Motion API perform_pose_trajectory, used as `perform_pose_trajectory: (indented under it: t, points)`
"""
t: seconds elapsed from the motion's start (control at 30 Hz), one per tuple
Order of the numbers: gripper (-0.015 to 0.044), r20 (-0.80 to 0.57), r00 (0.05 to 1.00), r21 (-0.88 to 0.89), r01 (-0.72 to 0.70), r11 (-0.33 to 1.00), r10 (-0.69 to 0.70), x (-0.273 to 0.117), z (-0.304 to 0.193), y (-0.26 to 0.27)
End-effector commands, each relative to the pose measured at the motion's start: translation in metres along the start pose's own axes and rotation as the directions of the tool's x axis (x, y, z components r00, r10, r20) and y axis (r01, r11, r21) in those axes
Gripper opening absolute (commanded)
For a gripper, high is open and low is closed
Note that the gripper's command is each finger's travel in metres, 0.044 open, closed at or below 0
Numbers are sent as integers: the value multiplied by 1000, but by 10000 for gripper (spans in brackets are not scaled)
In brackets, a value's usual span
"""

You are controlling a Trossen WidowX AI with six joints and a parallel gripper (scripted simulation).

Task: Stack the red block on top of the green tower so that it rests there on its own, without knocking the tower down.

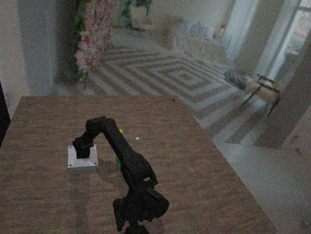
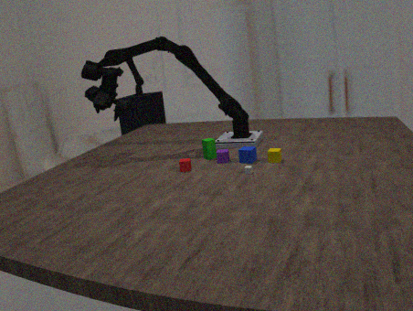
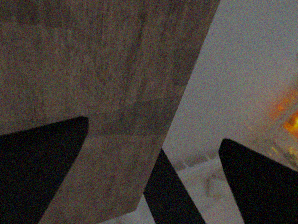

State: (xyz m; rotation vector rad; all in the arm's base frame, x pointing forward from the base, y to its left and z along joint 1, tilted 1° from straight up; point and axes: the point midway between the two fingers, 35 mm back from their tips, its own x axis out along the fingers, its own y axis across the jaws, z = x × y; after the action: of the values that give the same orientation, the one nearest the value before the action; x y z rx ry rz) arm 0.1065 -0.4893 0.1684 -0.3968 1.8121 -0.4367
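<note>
Dim room, striped rug (image 1: 179, 73) beyond the brown wooden table (image 2: 283, 219); jaws spread wide, gripping nothing.

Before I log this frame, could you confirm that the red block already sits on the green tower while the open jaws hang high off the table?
Not quite: in the exterior view the red block rests on the table, beside the green tower. The jaws are open, high off the table.

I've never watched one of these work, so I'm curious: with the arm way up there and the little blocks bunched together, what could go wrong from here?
1. The open gripper hangs high, far from the red block; a long descent could land off-centre and nudge it away.
2. The green tower is narrow, so a sideways touch while placing might topple it.
3. The purple block sits right beside the tower; wide fingers could bump it.
</note>
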Motion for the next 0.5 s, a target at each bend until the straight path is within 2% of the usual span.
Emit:
perform_pose_trajectory:
  t: [0.0, 0.03, 0.47]
  points:
    - [426, 3, 1000, -1, -1, 1000, 1, -1, 2, 1]
    - [440, 13, 1000, -4, -3, 1000, 3, -4, 8, 4]
    - [440, 227, 967, -104, -96, 990, 117, -77, 127, 105]
